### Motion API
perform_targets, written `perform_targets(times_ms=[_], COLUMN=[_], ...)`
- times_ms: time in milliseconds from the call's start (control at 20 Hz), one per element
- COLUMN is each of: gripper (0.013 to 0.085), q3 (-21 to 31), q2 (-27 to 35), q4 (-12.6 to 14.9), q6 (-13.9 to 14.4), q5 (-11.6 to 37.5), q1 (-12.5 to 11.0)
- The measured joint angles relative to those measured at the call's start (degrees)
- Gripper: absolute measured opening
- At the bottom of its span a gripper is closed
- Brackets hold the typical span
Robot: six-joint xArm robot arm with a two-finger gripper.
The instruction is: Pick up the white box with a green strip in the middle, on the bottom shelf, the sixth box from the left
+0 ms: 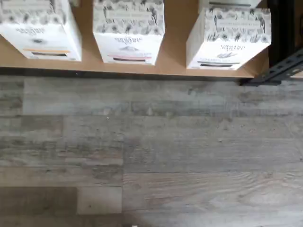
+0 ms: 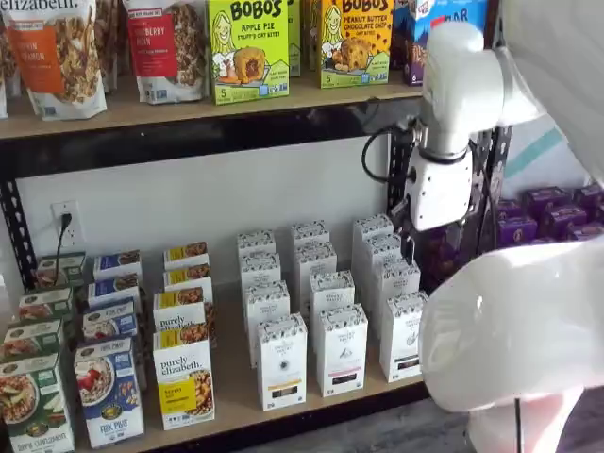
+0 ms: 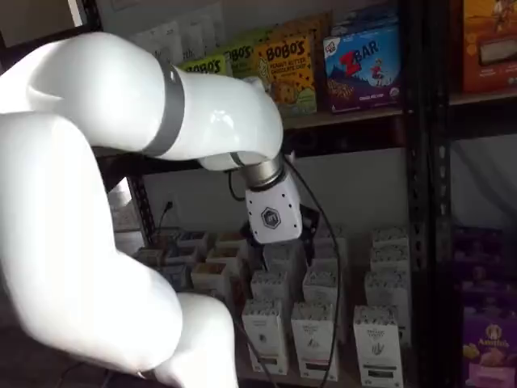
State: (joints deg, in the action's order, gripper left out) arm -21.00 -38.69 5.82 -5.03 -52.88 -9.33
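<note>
White box strip plain in wrist view; end effector grip untellable.

The wrist view shows three white boxes on the bottom shelf. One is the white box, beside a black post. Grey wood floor lies below; no jaws show.

Matt paper white box – pale smooth wood bottom shelf.
</note>
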Motion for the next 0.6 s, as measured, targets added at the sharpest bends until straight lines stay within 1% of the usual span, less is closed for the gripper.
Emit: perform_targets(times_ms=[50, 150, 300, 400, 450, 600], gripper=[0.085, 0.085, 0.085, 0.085, 0.085, 0.085], q3=[0.5, 1.3, 2.4, 2.8, 3.0, 3.9], q2=[1.5, 4.3, 8.7, 12.1, 13.5, 17.0], q4=[0.1, -0.9, 1.0, 2.7, 2.6, -0.4], q6=[0.1, -0.7, 0.8, 2.1, 1.9, -1.0], q5=[1.9, 4.9, 10.0, 12.5, 13.8, 18.1], q1=[-0.1, -0.5, -0.6, -0.7, -0.9, -1.8])
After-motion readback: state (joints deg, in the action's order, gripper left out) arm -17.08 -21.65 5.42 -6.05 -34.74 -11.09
